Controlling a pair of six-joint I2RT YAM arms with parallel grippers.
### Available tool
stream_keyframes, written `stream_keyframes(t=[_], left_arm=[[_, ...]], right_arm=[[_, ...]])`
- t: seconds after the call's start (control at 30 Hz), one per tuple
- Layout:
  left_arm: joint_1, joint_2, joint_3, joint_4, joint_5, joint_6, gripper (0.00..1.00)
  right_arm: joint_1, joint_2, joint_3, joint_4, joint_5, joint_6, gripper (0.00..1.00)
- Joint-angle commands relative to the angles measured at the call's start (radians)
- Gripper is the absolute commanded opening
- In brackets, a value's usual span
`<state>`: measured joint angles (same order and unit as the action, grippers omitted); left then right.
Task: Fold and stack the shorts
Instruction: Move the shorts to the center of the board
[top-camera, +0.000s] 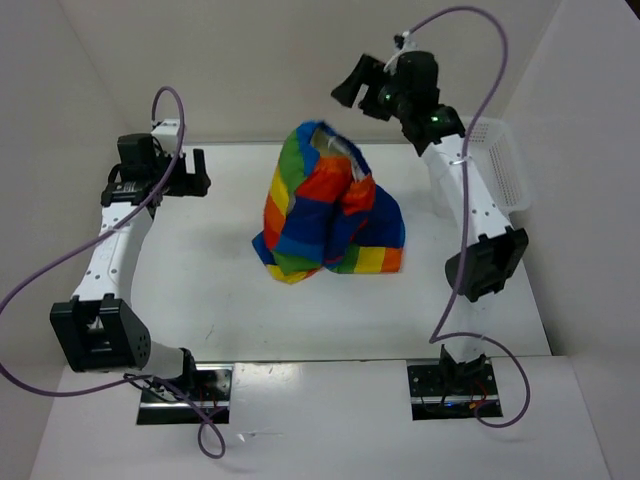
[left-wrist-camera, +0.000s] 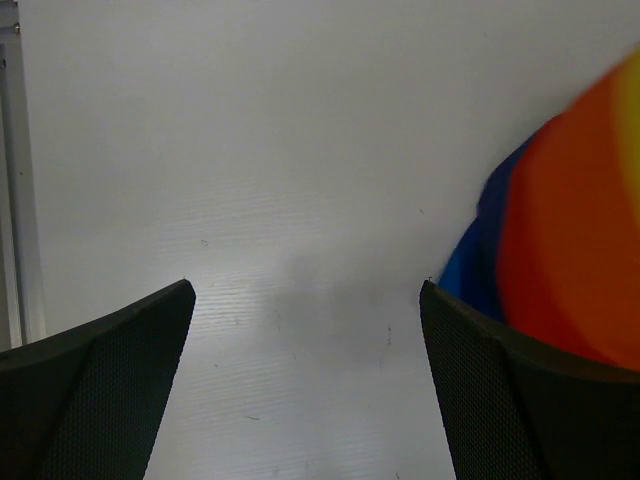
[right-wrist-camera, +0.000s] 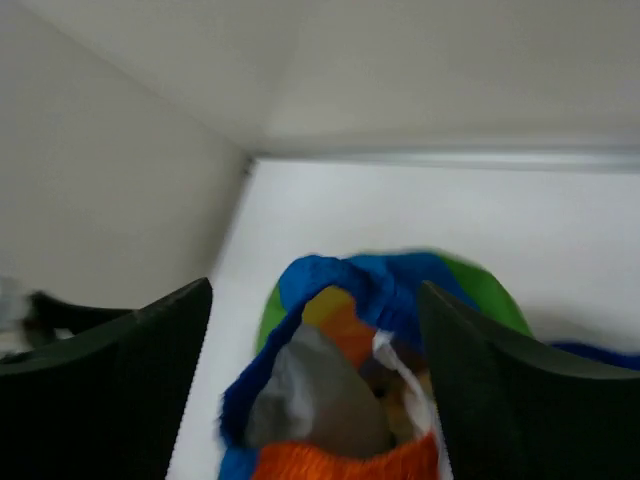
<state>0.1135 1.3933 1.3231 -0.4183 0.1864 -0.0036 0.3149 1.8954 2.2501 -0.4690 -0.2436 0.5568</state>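
Observation:
The rainbow shorts (top-camera: 325, 215) are a bunched heap in the middle of the white table (top-camera: 200, 290), their top edge standing up with the waist opening showing. My right gripper (top-camera: 355, 85) is open and empty, raised above and behind the heap. In the right wrist view the shorts (right-wrist-camera: 380, 285) lie below, between its spread fingers (right-wrist-camera: 315, 290), apart from them. My left gripper (top-camera: 200, 172) is open and empty at the table's left, pointing toward the shorts. In the left wrist view the gripper (left-wrist-camera: 305, 290) shows bare table between its fingers and the shorts (left-wrist-camera: 570, 230) at the right edge.
A white lattice basket (top-camera: 505, 165) stands at the back right, behind the right arm. White walls close in the table at the back and on both sides. The arm bases sit at the near edge.

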Motion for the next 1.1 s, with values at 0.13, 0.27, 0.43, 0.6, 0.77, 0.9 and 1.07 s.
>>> stream_keyframes(t=[0.13,0.27,0.43,0.6,0.77,0.9,1.07], left_arm=[[0.003,0.056,0.031,-0.043,0.097,0.004,1.0],[-0.026,0.079,-0.038,-0.135,0.17,0.004,1.0],[-0.188,0.102,-0.151,-0.186,0.101,0.004,1.0],[-0.343,0.111,-0.203,-0.177,0.069,0.004,1.0],[-0.437,0.136,-0.291,-0.031,-0.039,0.004,1.0],[-0.437,0.148,-0.291,-0.013,0.007,0.004,1.0],[-0.492,0.167,-0.357,0.056,-0.007,0.004,1.0]], right_arm=[[-0.039,0.042,-0.144,-0.002,0.335,-0.262,0.93],[-0.03,-0.008,-0.254,0.012,0.253,-0.388,0.93],[-0.02,-0.021,-0.495,0.012,0.231,-0.411,0.93],[-0.02,-0.012,-0.625,0.021,0.205,-0.437,0.93],[0.018,0.005,-0.682,0.035,0.06,-0.485,0.96],[0.018,0.056,-0.638,0.044,0.0,-0.46,0.96],[0.027,0.14,-0.603,0.04,-0.149,-0.399,0.96]])
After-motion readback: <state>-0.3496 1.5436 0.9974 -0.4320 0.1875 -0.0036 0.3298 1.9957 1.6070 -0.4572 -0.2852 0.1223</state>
